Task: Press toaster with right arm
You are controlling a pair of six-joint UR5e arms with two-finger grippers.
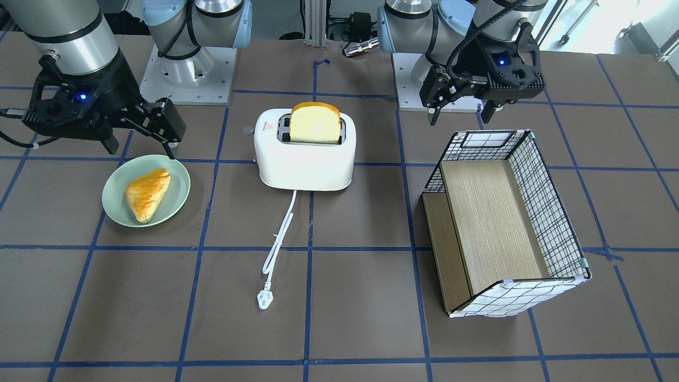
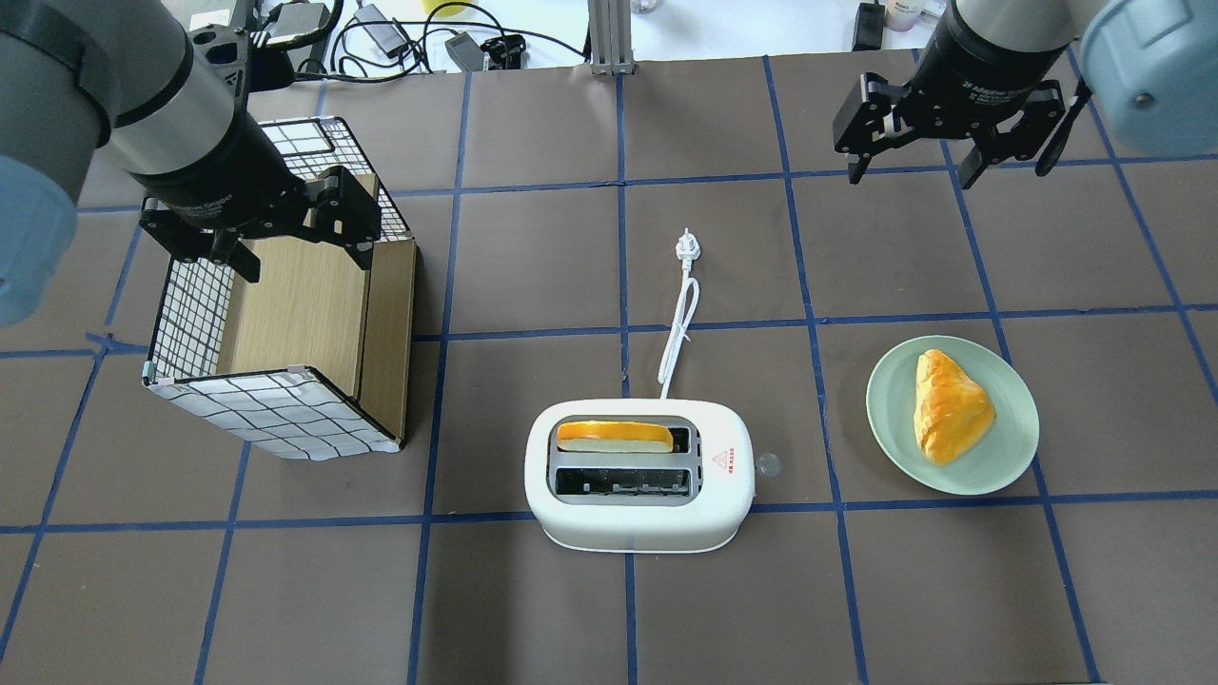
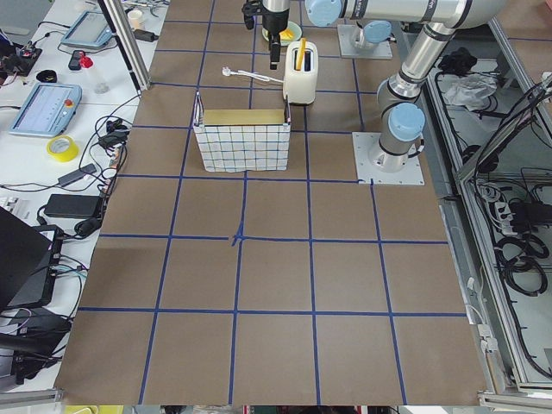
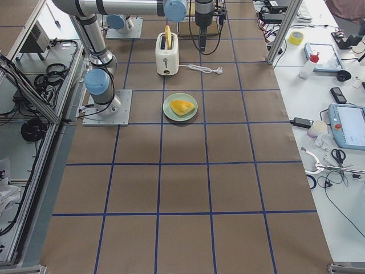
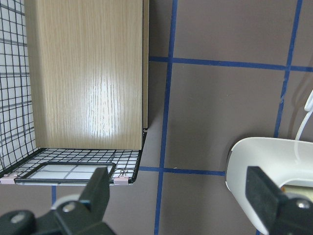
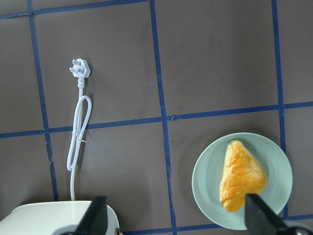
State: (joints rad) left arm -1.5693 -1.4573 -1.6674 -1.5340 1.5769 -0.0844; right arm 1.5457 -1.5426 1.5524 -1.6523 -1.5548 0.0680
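The white two-slot toaster stands mid-table, also in the overhead view. A bread slice stands in its far slot. Its small side lever knob faces the plate side. Its cord and plug lie on the table. My right gripper is open and empty. It hovers beyond the plate, well away from the toaster, and also shows in the front-facing view. Its wrist view shows a corner of the toaster. My left gripper is open and empty above the basket.
A pale green plate with a golden pastry sits to the toaster's right in the overhead view. A wire-grid basket with wooden panels lies tipped on its side at the left. Blue tape lines cross the brown table.
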